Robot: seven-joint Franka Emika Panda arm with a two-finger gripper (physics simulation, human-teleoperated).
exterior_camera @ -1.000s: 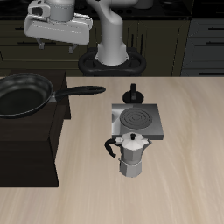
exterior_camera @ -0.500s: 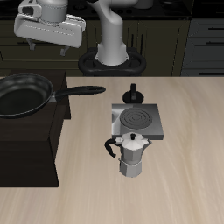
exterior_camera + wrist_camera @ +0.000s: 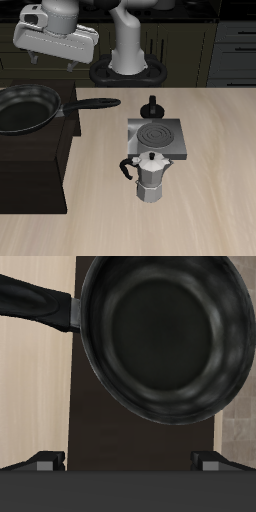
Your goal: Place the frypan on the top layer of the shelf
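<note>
The black frypan [image 3: 24,108] lies flat on the top of the dark wooden shelf [image 3: 30,175]. Its long handle [image 3: 95,103] sticks out past the shelf edge, over the table. My gripper [image 3: 53,62] hangs well above the pan and slightly farther back. It is open and holds nothing. In the wrist view the frypan [image 3: 165,336] sits ahead of the fingertips on the shelf top [image 3: 140,441]. Both fingertips [image 3: 45,461] stand wide apart, and the gripper [image 3: 128,463] has nothing between them.
Beside the shelf, on the light wooden table, stand a grey stove plate [image 3: 155,137] with a spiral burner, a silver moka pot [image 3: 150,178] nearer the front edge, and a small black knob-like object [image 3: 152,105] farther back. Dark cabinets [image 3: 230,50] line the back.
My gripper has drifted away from the robot base, staying open. The frypan has not moved on the shelf.
</note>
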